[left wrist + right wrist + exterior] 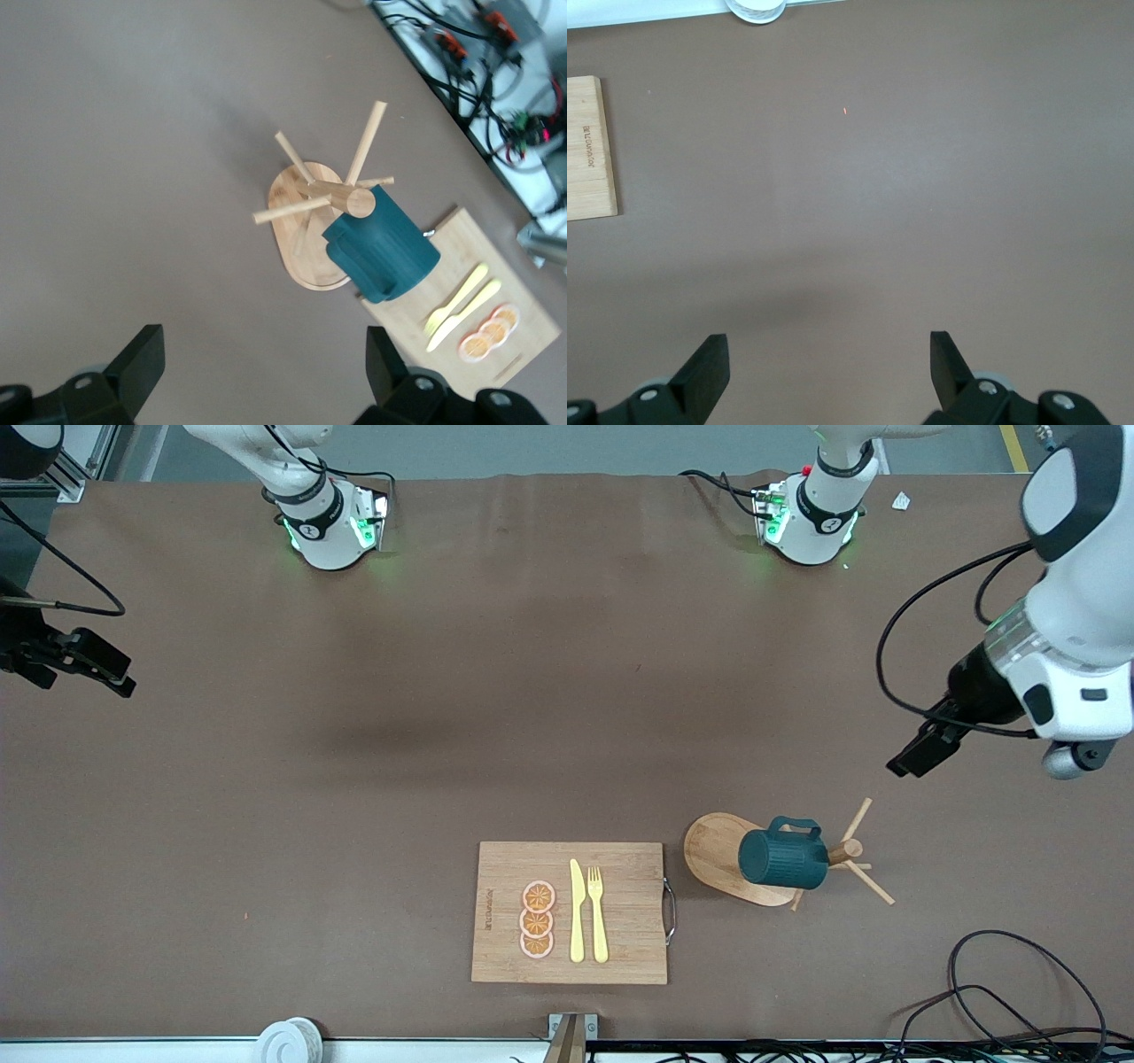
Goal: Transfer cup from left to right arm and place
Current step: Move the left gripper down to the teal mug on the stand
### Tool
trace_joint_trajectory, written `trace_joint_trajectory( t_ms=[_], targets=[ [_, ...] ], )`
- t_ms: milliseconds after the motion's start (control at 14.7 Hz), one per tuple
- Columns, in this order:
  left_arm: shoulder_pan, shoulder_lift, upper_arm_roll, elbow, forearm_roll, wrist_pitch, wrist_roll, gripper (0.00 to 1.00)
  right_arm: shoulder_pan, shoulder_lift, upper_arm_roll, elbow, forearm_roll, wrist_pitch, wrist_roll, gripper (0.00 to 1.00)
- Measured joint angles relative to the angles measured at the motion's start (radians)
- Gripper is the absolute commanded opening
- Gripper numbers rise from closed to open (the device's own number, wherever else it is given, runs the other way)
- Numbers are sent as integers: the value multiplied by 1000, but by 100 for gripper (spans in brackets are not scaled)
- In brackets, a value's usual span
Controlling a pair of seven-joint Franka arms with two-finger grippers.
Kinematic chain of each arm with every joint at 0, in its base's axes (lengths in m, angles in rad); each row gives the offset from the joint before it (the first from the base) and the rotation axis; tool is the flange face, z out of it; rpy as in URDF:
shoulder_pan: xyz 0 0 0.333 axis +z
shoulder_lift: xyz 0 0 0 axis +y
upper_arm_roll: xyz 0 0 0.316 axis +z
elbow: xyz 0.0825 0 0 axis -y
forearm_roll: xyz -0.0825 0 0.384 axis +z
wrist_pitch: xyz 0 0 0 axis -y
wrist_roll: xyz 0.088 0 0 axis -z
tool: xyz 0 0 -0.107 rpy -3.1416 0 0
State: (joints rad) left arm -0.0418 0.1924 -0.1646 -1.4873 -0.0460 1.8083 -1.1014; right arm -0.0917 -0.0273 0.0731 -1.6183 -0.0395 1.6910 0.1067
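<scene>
The dark teal ribbed cup (pixel 784 859) hangs on its side on a peg of a wooden mug tree (pixel 709 850), handle up, toward the left arm's end of the table. In the left wrist view the cup (pixel 381 248) and the tree (pixel 297 221) lie ahead of my left gripper (pixel 266 372), which is open and empty. That gripper (pixel 917 755) hovers over bare table beside the tree. My right gripper (pixel 111 673) is open and empty over bare table at the right arm's end; its wrist view (pixel 830 372) shows the brown surface under it, an edge of the cutting board and the white roll.
A wooden cutting board (pixel 620 868) with a yellow knife (pixel 577 912), a yellow fork (pixel 598 912) and orange slices (pixel 537 921) lies beside the mug tree. A white roll (pixel 288 1041) and cables (pixel 1019 992) sit at the near table edge.
</scene>
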Motion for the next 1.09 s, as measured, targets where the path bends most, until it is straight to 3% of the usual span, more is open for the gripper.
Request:
trace_joint_trajectory(
  t_ms=[408, 681, 1089],
  targets=[
    [-8, 86, -1, -28, -115, 207, -387, 100, -7, -9, -4, 0, 0, -9, 0, 100],
    [-3, 92, 0, -113, -232, 400, -433, 100, -14, -14, -5, -1, 0, -19, -1, 100],
    [-7, 92, -5, -248, -257, 597, -480, 100, -31, -15, -5, -1, 0, -38, -8, 100]
  ],
)
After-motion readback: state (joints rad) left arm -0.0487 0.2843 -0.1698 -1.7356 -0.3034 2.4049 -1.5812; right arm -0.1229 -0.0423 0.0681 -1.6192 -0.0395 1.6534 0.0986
